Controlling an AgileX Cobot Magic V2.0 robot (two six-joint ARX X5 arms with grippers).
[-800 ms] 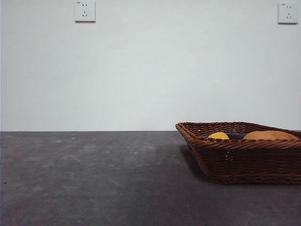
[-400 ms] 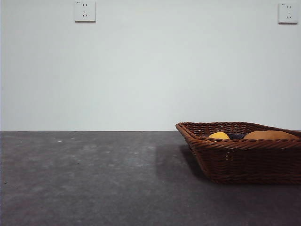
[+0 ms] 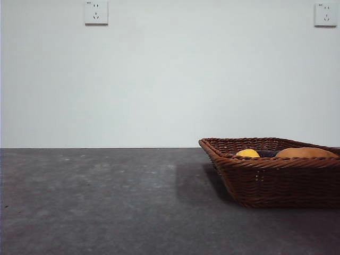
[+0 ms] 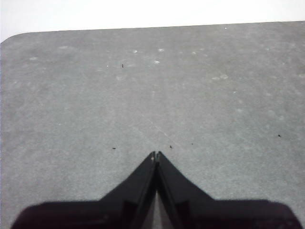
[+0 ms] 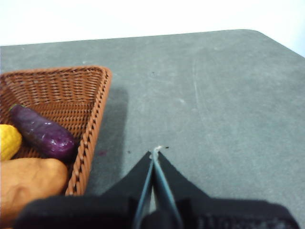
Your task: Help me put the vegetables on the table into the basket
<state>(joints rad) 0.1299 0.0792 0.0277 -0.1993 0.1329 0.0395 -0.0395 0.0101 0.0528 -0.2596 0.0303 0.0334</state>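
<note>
— Fingers? 
— Both pairs pressed together, holding nothing: left gripper (image 4: 156,153) over bare counter (image 4: 143,95), right gripper (image 5: 155,151) beside the basket (image 5: 93,119).
— Vegetables? 
— Inside it (corn (image 5: 8,140), eggplant (image 5: 43,132), potato (image 5: 28,183)).

We see the table (image 3: 95,202), a dark grey matte surface, mottled with pale flecks and a few dark specks. Only the basket (image 3: 276,183) rests directly on it. In our right wrist view the basket (image 5: 90,119) stands near our right gripper (image 5: 155,155), off to one side; before our left gripper (image 4: 156,155) we see only the table (image 4: 157,86).
</note>
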